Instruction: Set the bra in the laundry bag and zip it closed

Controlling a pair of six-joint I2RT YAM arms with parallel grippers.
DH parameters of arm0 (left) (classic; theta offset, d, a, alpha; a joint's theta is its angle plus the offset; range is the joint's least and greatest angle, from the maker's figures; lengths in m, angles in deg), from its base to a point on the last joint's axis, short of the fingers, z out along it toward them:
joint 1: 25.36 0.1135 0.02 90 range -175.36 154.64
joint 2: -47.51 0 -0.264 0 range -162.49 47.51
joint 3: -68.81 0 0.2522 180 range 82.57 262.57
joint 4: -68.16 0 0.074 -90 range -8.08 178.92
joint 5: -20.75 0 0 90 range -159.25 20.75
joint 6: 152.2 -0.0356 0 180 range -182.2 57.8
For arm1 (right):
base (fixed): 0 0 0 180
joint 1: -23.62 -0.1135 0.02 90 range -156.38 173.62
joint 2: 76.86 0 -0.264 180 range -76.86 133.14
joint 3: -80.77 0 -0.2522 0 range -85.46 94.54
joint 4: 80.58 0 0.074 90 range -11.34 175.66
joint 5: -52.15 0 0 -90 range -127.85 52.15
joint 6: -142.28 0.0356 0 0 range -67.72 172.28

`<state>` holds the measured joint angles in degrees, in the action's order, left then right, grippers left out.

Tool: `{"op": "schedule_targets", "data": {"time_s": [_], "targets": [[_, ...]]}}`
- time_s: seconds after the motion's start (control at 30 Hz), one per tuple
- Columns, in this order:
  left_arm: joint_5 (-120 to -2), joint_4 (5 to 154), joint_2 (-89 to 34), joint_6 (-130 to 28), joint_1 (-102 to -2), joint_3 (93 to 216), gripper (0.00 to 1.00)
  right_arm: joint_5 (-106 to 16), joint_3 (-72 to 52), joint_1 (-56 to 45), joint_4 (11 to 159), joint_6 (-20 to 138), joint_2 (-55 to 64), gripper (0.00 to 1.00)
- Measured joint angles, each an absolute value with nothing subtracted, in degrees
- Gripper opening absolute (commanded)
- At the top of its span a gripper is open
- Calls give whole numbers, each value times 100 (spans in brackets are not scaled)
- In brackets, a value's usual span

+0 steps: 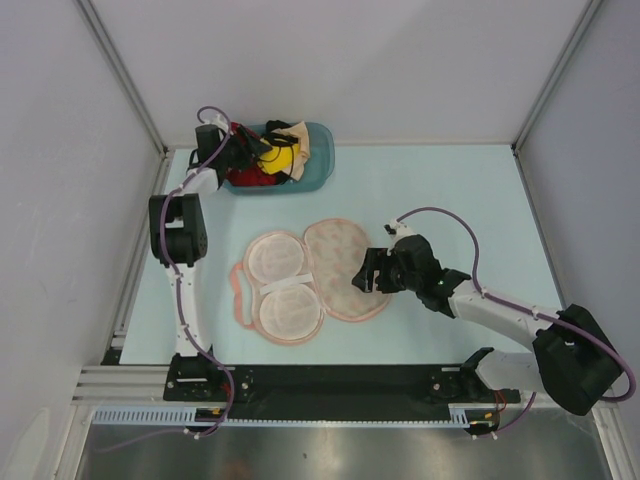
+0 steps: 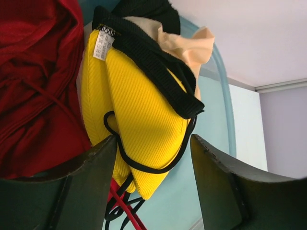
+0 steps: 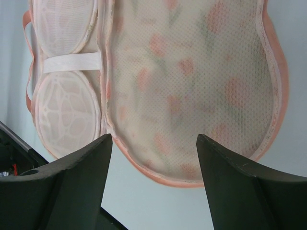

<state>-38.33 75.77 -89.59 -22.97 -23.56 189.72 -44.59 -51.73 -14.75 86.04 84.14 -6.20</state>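
Yellow ribbed fabric marks the bra (image 2: 139, 120), apparently folded cup on cup, edged with a black band and thin black straps. It lies in the blue basket (image 1: 322, 160) between a red garment (image 2: 38, 86) and a beige garment (image 2: 192, 45). Expect a light, soft, springy item whose straps may snag neighbours; grasp across the padded cups, not the straps. The left gripper (image 2: 153, 184) stands wide, straddling the cups' lower end. The right gripper (image 3: 153, 184) stands wide and empty over the opened laundry bag (image 3: 192, 86).
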Motion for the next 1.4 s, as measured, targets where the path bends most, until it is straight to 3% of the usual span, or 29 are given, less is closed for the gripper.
{"op": "schedule_targets", "data": {"time_s": [0.23, 0.47, 0.57, 0.6, 0.77, 1.0, 1.4], "targets": [[-3702, 7461, -9066, -2166, -2354, 19261, 62, -4464, -5186, -1449, 8613, 8414, -655, 77], [-3451, 7343, -9516, -1871, -2343, 19842, 47, -4488, -5186, -1440, 8641, 8416, -651, 77], [-3424, 7354, -9619, -1810, -2343, 19919, 36, -4486, -5186, -1440, 8639, 8416, -653, 77], [-3420, 7354, -9651, -1795, -2343, 19947, 28, -4486, -5186, -1440, 8639, 8416, -653, 77], [-3409, 7450, -9678, -1738, -2349, 20050, 1, -4486, -5186, -1438, 8633, 8418, -660, 77], [-3794, 8292, -9195, -2206, -2375, 20063, 0, -4475, -5186, -1457, 8359, 8484, -961, 77], [-5549, 9715, -6611, -3849, -2793, 20472, 0, -3996, -5186, -1761, 7800, 8746, -1497, 77]]}}
